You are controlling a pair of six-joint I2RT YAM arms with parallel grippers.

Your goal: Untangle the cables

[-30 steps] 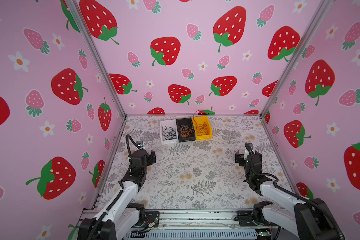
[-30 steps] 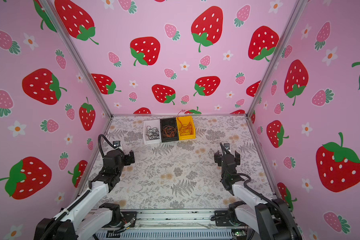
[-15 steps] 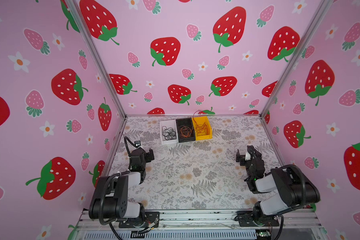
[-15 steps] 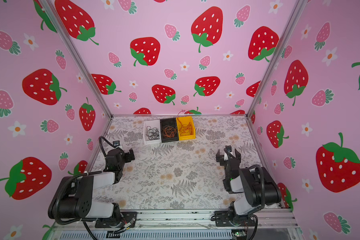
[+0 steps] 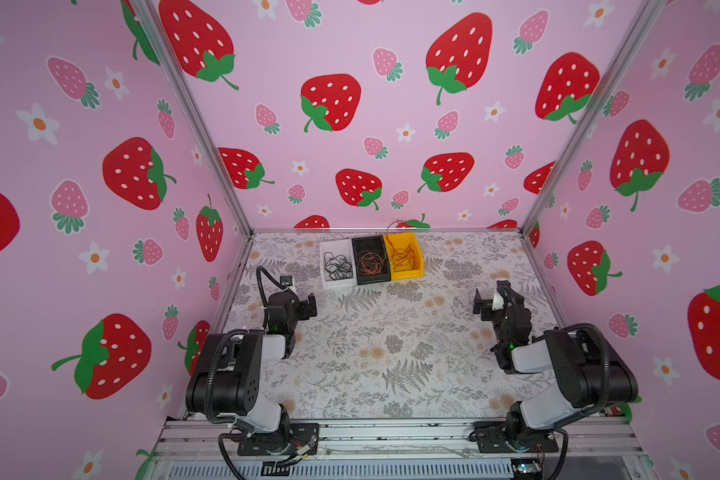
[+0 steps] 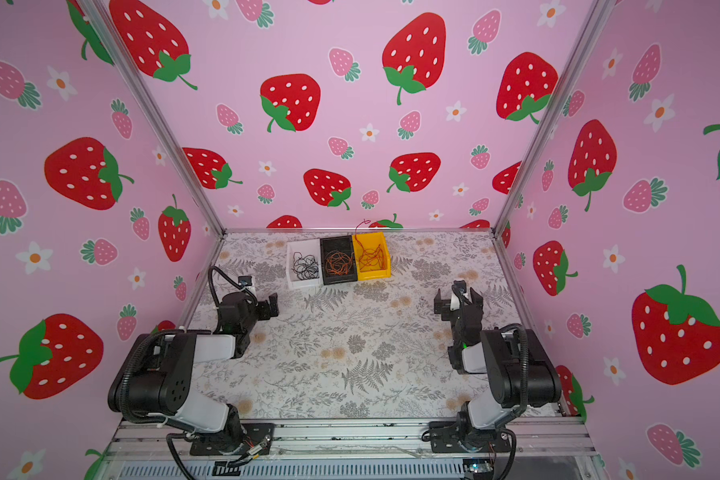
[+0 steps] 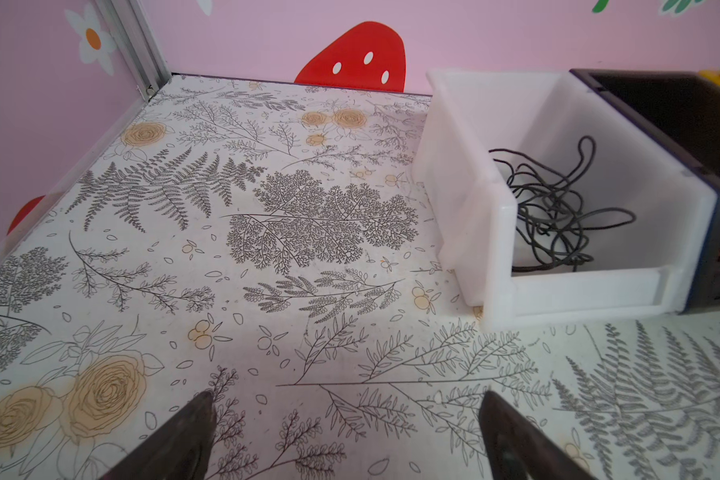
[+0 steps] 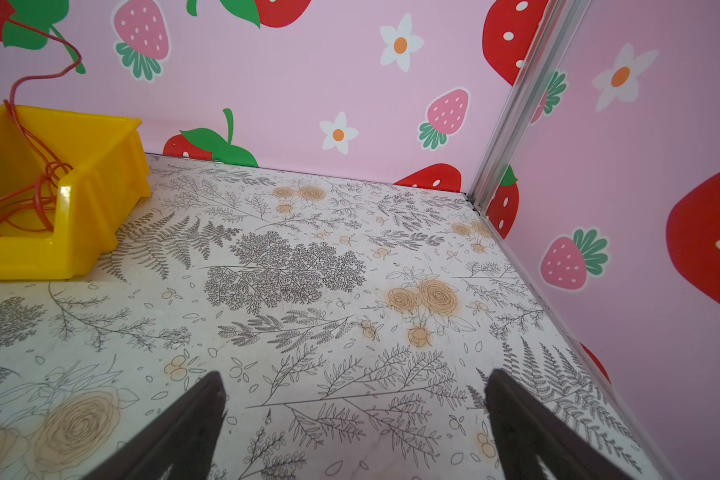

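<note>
**Top views.** In both top views, three small open plastic bins stood side by side at the upper centre of the frame, near the back wall: a white bin (image 5: pixel 336 244), a black bin (image 5: pixel 368 241) and a yellow bin (image 5: pixel 410 272). Thin black cables (image 5: pixel 338 266) lay looped in the white bin, orange cables (image 5: pixel 371 264) in the black bin and red cables (image 5: pixel 404 257) in the yellow bin, with one red strand rising above its rim. The left gripper (image 5: pixel 308 306), left of centre, and the right gripper (image 5: pixel 489 300), right of centre, were over the floral-printed table (image 5: pixel 391 332). Both were well apart from the bins, with jaws spread and empty.

**Left wrist view.** The left gripper (image 7: pixel 346 415) had its dark fingers (image 7: pixel 184 436) wide apart, with only the table (image 7: pixel 308 208) between them. Ahead stood the white bin (image 7: pixel 454 187), holding the black cables (image 7: pixel 558 208) and touching the black bin (image 7: pixel 649 99).

**Right wrist view.** The right gripper (image 8: pixel 354 399) likewise had its fingers (image 8: pixel 524 428) spread over bare table (image 8: pixel 308 270), holding nothing. The yellow bin (image 8: pixel 88 199) stood ahead, with the red cables (image 8: pixel 38 195) coiled inside.
</note>
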